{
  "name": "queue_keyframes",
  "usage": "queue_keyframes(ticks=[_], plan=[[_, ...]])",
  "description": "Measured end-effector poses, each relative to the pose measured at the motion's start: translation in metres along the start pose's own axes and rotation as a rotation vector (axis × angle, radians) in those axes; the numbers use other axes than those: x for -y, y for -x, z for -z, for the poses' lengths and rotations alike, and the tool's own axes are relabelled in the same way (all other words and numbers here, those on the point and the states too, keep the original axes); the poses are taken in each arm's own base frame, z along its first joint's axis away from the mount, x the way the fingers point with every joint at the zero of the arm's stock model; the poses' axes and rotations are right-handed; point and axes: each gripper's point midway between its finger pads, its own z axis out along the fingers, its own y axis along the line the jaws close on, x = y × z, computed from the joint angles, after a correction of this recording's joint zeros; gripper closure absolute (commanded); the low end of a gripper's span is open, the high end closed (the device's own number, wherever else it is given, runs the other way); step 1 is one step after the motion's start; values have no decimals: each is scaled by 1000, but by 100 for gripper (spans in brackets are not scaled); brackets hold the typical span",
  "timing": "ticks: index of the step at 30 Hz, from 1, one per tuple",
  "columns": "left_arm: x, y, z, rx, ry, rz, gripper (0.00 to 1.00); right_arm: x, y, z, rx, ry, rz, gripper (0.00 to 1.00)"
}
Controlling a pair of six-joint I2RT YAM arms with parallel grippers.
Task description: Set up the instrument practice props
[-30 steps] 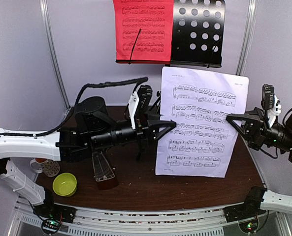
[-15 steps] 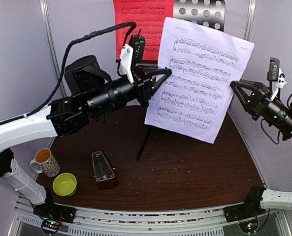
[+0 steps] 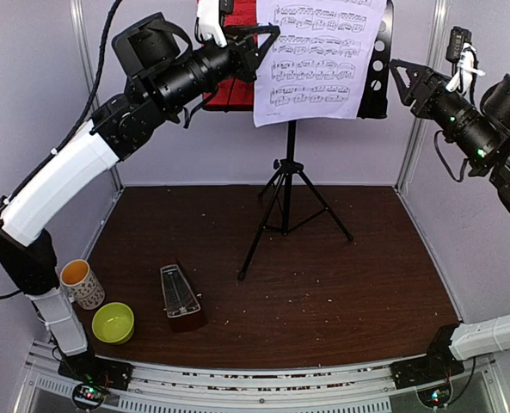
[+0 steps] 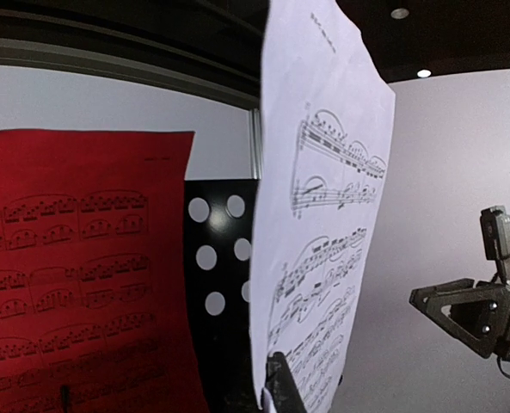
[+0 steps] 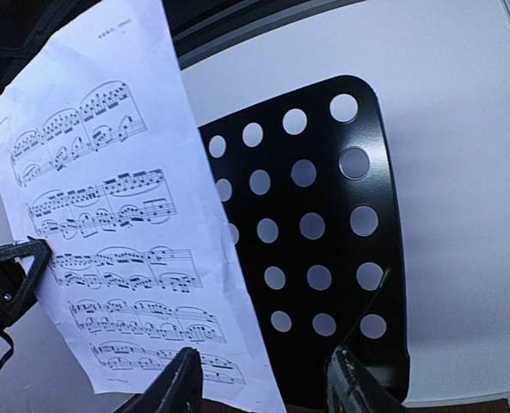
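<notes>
Overhead, left fingers pinch the white sheet edge (right fingers apart, nearby).

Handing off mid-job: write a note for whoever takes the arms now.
Left end effector: shut on the left edge of the white sheet of music, held in front of the black perforated tripod music stand, not seated.
Right end effector: open, empty, right of that sheet.
Done: red sheet of music on the stand's left half.
Small dark-wood pyramid metronome stands front left on the table.
To do: seat the white sheet beside the red, release.
</notes>
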Motion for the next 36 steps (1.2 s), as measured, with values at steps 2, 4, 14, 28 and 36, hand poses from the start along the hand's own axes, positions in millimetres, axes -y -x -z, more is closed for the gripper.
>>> queue_keyframes(ticks=[2,4,14,28,36], plan=[[-19,6,-8,15,38,-13,100,12,-3,-7,-6,-51,-10,48],[-31,7,-15,17,63,-30,100,25,-5,-11,-12,-99,-32,45],[-43,-23,-35,-26,96,-88,100,62,-22,-31,-36,-200,-159,40],[-43,-22,-39,-1,96,-125,100,68,-62,-75,-127,-168,-369,56],[-44,-18,-39,17,98,-143,100,70,-73,-83,-150,-151,-455,87]])
